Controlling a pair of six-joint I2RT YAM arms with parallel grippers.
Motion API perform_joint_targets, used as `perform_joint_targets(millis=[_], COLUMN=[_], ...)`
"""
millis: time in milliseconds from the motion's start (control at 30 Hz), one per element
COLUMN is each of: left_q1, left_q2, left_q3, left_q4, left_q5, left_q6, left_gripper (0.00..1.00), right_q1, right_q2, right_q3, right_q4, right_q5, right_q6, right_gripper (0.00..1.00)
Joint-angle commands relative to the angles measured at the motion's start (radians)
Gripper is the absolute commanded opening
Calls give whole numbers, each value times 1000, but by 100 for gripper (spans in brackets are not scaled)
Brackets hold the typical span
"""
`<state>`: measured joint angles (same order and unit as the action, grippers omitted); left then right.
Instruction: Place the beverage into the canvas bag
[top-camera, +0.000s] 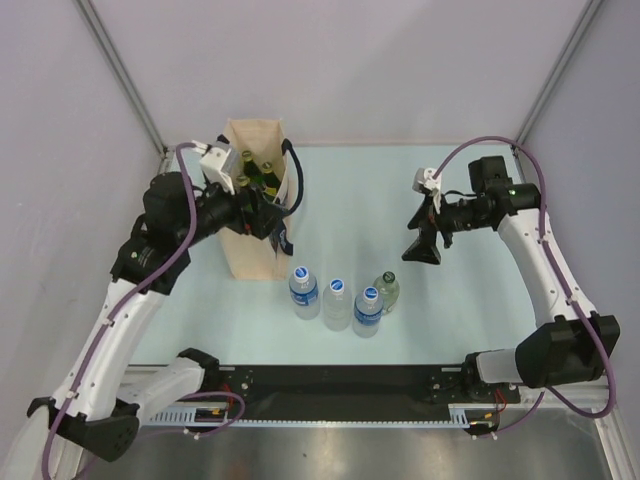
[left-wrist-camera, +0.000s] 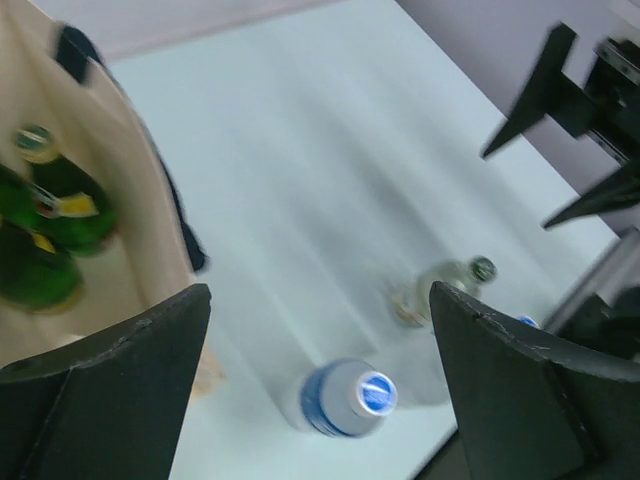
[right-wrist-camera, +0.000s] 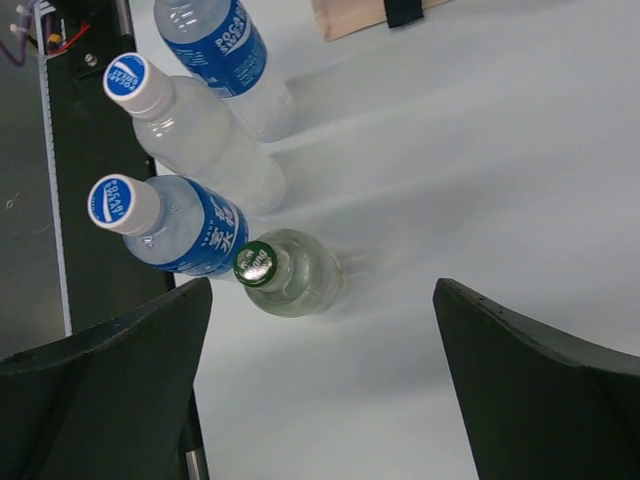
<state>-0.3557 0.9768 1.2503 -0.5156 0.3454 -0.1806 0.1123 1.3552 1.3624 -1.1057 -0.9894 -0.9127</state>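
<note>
3 blue-cap bottles (top-camera: 304, 291), 1 green-cap bottle (top-camera: 387, 290), 1 canvas bag (top-camera: 250, 258).
Left gripper (top-camera: 268, 215), right gripper (top-camera: 422, 236): jaws spread wide, empty.

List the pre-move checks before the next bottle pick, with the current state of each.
1. Left gripper open and empty: ok.
2. Right gripper open and empty: ok.
3. Canvas bag upright, mouth open: ok.
4. Table bottles upright: ok, all four standing.
5. Finger room around the green-capped bottle: not ok, a blue-capped bottle stands right beside it; whether they touch, cannot tell.
6. Space in the bag beside the green bottles inside: cannot tell.
</note>
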Motion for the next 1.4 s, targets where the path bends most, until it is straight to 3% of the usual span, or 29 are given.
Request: perform_joint_targets(millis=[0, 333, 700, 1133, 1167, 1367], left_q1=[-107, -307, -488, -568, -574, -594], left_q2=[-12, 34, 195, 381, 384, 428], left_q3=[-5, -84, 9, 150, 156, 193], left_q4=[-161, -261, -435, -580, -587, -647], left_q5=[-34, -223, -433, -595, -602, -631], left_q6=[-94, -370, -540, -569, -569, -554], left_gripper=[95, 91, 87, 66, 60, 59], right_q1=[35, 40, 24, -3, -5, -10], right_q2=[-28, -77, -140, -162, -162, -165], right_q3=[9, -54, -141, -177, -178, -184], right_q4=[-33, 58, 112, 135, 138, 144], right_q5=[-32, -3, 28, 15, 14, 17], right_q6=[-52, 55, 100, 124, 127, 129], right_gripper=[100, 100, 100, 100, 100, 100])
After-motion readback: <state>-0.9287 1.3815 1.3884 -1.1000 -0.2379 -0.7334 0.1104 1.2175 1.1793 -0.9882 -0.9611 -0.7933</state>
